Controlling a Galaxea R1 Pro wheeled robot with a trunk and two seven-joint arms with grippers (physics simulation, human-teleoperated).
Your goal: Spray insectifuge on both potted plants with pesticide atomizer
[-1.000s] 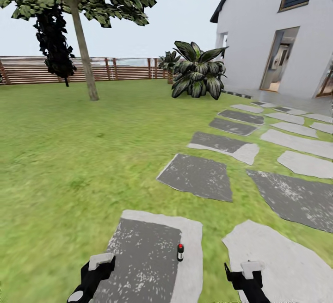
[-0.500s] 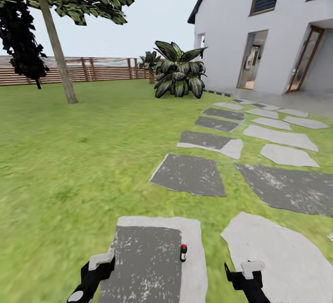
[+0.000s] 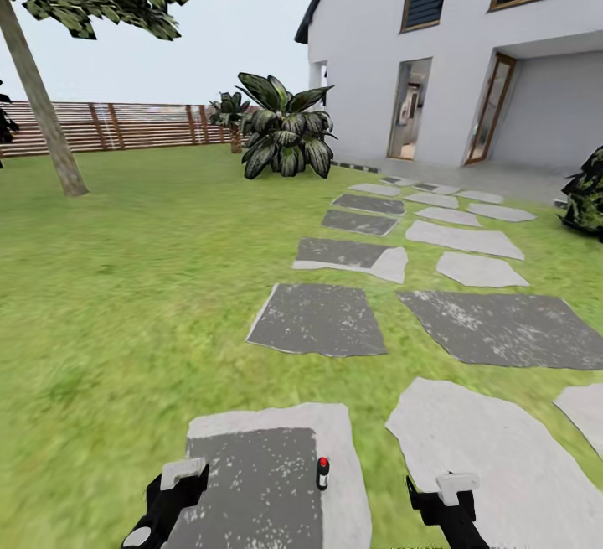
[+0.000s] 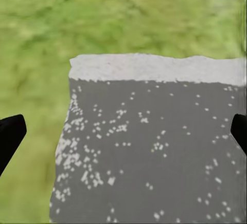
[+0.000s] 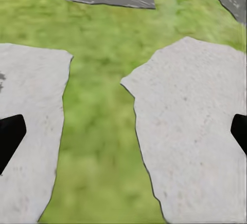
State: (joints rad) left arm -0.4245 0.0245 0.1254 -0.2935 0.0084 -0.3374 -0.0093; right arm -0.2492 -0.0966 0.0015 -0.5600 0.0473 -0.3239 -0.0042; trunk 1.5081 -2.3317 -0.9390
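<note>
Head view: we're at the approach step; the pesticide atomizer stands upright on a stepping stone, between left end effector and right end effector. Both are spread and empty. Next we lower one arm to grasp it.

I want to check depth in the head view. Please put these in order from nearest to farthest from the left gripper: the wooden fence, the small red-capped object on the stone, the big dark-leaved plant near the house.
1. Small red-capped object: on the stepping stone just ahead of the left gripper, toward the right.
2. Big dark-leaved plant: far ahead, by the house corner.
3. Wooden fence: behind the plant, along the lawn's far edge.
</note>
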